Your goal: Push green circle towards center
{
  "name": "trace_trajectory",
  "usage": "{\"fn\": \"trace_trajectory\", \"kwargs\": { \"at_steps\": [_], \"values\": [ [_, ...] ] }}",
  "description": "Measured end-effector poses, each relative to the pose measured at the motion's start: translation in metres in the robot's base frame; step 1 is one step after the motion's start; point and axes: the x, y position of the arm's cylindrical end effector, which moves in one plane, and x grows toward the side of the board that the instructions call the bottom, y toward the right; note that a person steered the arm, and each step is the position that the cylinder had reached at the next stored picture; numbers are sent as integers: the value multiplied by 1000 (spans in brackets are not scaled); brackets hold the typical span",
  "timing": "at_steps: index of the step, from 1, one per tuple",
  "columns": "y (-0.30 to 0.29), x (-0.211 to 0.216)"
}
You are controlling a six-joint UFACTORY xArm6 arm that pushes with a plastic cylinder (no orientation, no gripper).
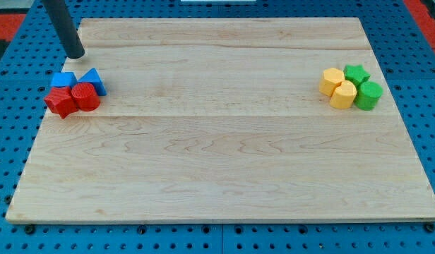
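The green circle block [368,94] stands at the view's right on the wooden board [224,162], at the right end of a tight cluster. Beside it are a green star block [356,73], a yellow block [332,81] and a yellow cylinder-like block [343,94]. My tip [75,53] is at the view's top left, far from the green circle, just above a second cluster: a blue block [63,79], a blue triangle block [94,80], a red circle block [85,97] and a red star block [61,102].
The board lies on a blue pegboard table [13,85] that surrounds it on all sides. Red surface shows at the view's top corners [6,21].
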Motion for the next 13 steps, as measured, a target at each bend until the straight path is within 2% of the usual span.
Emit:
{"fn": "trace_trajectory", "kwargs": {
  "at_steps": [1, 2, 3, 6, 7, 8, 11, 13],
  "values": [
    [0, -4],
    [-7, -27],
    [-36, -27],
    [-31, -9],
    [21, -13],
    [99, -16],
    [404, -23],
    [580, -19]
  ]
}}
